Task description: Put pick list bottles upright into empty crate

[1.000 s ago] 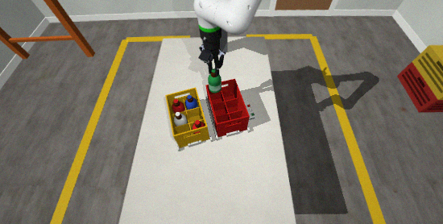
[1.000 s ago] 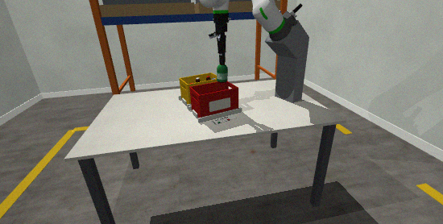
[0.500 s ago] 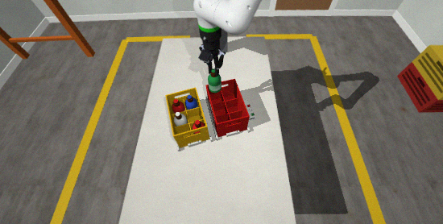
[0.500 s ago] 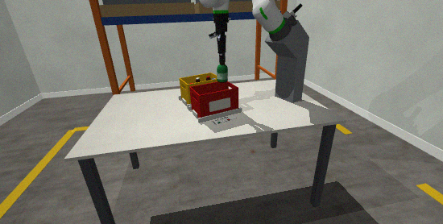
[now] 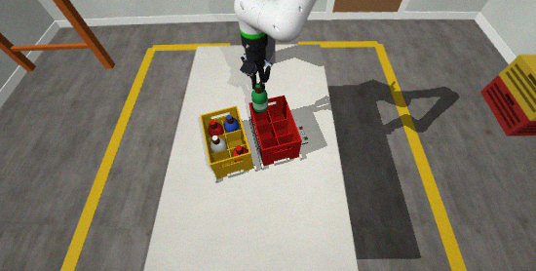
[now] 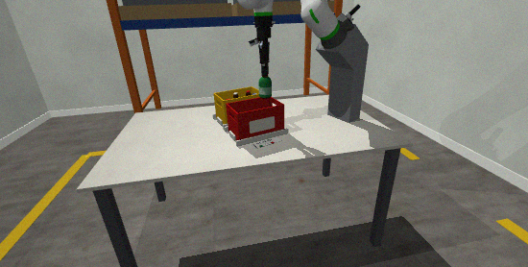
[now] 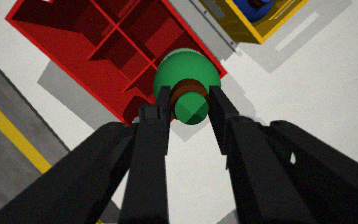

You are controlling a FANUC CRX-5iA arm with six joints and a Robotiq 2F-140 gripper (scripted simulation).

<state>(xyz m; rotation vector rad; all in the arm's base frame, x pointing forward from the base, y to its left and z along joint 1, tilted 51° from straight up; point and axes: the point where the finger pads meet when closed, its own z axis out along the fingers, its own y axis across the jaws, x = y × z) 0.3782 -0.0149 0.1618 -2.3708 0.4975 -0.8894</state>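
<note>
My gripper (image 5: 258, 84) (image 6: 264, 74) (image 7: 189, 100) is shut on the neck of a green-labelled bottle (image 5: 259, 100) (image 6: 265, 87) (image 7: 186, 75) and holds it upright in the air. The bottle hangs over the far corner of the red crate (image 5: 282, 150) (image 6: 254, 124) (image 7: 55, 30), whose cells are empty. The yellow crate (image 5: 229, 166) (image 6: 221, 106) (image 7: 275, 27) stands beside it and holds a dark red bottle (image 5: 214, 128), a blue bottle (image 5: 231, 124) (image 7: 254, 7), a white bottle (image 5: 217, 144) and a red bottle (image 5: 239, 151). The pick list (image 5: 305, 136) (image 6: 265, 144) lies on the table next to the red crate.
The white table (image 5: 253, 222) (image 6: 182, 147) carries both crates near its middle. The robot's grey base (image 6: 347, 75) stands at the table's far right. An orange rack (image 6: 125, 41) stands behind. Red and yellow crates (image 5: 512, 96) lie on the floor at the right.
</note>
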